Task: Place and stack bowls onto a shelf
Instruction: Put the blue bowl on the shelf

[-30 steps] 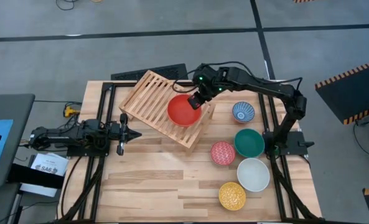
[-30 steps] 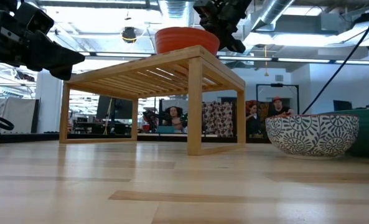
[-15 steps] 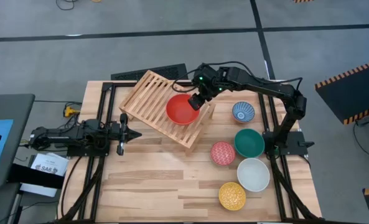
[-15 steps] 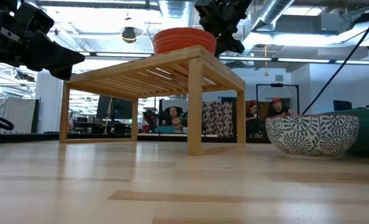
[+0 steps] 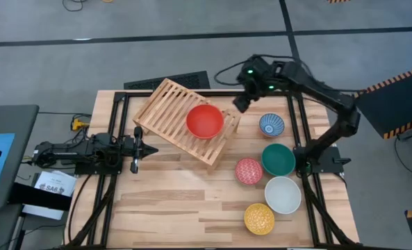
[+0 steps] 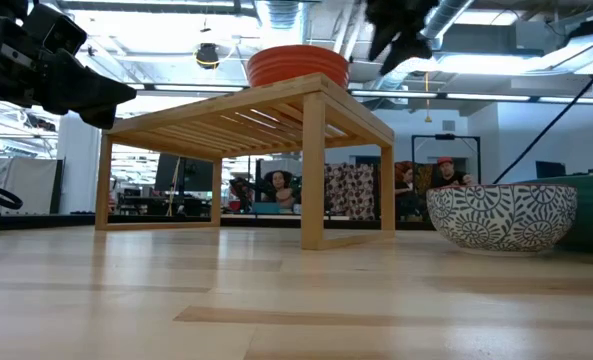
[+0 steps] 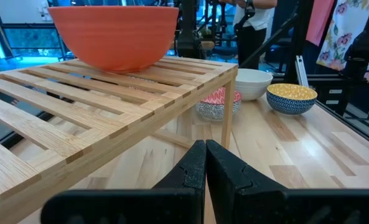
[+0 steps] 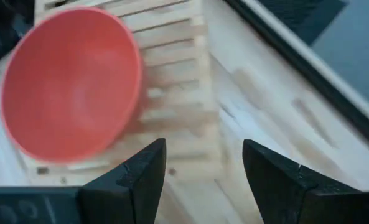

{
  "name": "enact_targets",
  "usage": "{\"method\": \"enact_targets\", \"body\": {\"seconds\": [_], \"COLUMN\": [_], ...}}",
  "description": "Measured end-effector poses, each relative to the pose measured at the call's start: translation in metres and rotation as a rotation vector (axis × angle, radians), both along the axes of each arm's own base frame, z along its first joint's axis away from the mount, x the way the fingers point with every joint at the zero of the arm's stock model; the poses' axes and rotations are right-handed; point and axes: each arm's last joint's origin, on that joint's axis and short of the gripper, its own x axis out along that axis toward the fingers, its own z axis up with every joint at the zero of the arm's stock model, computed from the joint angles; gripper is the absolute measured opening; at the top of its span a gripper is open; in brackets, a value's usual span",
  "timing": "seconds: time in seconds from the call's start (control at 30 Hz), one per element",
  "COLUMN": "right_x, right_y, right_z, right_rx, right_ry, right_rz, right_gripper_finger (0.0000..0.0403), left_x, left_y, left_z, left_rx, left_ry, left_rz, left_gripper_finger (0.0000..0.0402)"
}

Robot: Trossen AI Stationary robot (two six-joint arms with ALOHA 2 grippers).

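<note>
A red bowl (image 5: 205, 121) sits upright on the slatted top of a low wooden shelf (image 5: 165, 105), which stands at an angle on a plank table (image 5: 178, 208). The bowl rests toward the shelf's end nearest the other bowls, close to the edge.

The right gripper (image 5: 239, 103) hangs above the table just beside that end of the shelf, clear of the red bowl, with its jaws spread wide and holding nothing. The left gripper (image 5: 137, 148) is held above the table near the other side of the shelf, jaws closed and empty.

Five more bowls wait on the table beside the shelf: a blue-white patterned bowl (image 5: 272, 125), a teal bowl (image 5: 278, 159), a pink-red patterned bowl (image 5: 248, 170), a larger white bowl (image 5: 283, 194) and a yellow patterned bowl (image 5: 259, 218). The teal and pink-red bowls sit just beside each other.

Risks from here, as a judgement: the red bowl's spot near the shelf edge leaves little margin, so a clumsy stacking move could nudge it off. The shelf looks light, so a sideways knock from the arm might shift it. Reaching for a closely packed bowl could bump its neighbour, and gripping a thin rim may slip.
</note>
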Motion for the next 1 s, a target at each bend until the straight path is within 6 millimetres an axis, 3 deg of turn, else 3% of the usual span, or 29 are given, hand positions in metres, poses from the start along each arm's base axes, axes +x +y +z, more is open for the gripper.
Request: {"method": "enact_targets", "body": {"seconds": [0.13, 0.3, 0.47, 0.67, 0.9, 1.0], "right_x": [-0.033, -0.078, -0.109, -0.126, -0.13, -0.126], "right_y": [0.015, 0.038, 0.059, 0.077, 0.082, 0.082], "right_z": [0.007, -0.007, -0.021, -0.021, -0.029, -0.029], "right_rx": [-0.068, -0.094, -0.117, -0.188, -0.177, -0.146], "right_ry": [0.025, -0.021, -0.234, -0.527, -0.507, -0.523], "right_rz": [-0.022, -0.03, -0.078, -0.025, -0.01, -0.007], "right_gripper_finger": [0.024, 0.024, 0.024, 0.024, 0.024, 0.024], "left_x": [0.0, 0.0, 0.0, 0.0, 0.0, 0.0], "left_y": [0.0, 0.0, 0.0, 0.0, 0.002, 0.003], "left_z": [0.0, 0.0, 0.0, 0.0, 0.001, 0.006], "left_rx": [0.0, 0.0, 0.0, 0.0, -0.006, -0.103], "left_ry": [0.0, 0.0, 0.0, 0.0, -0.013, -0.066], "left_rz": [0.0, 0.0, 0.0, 0.0, 0.07, 0.084], "left_gripper_finger": [0.0, 0.0, 0.0, 0.0, 0.0, 0.0]}}
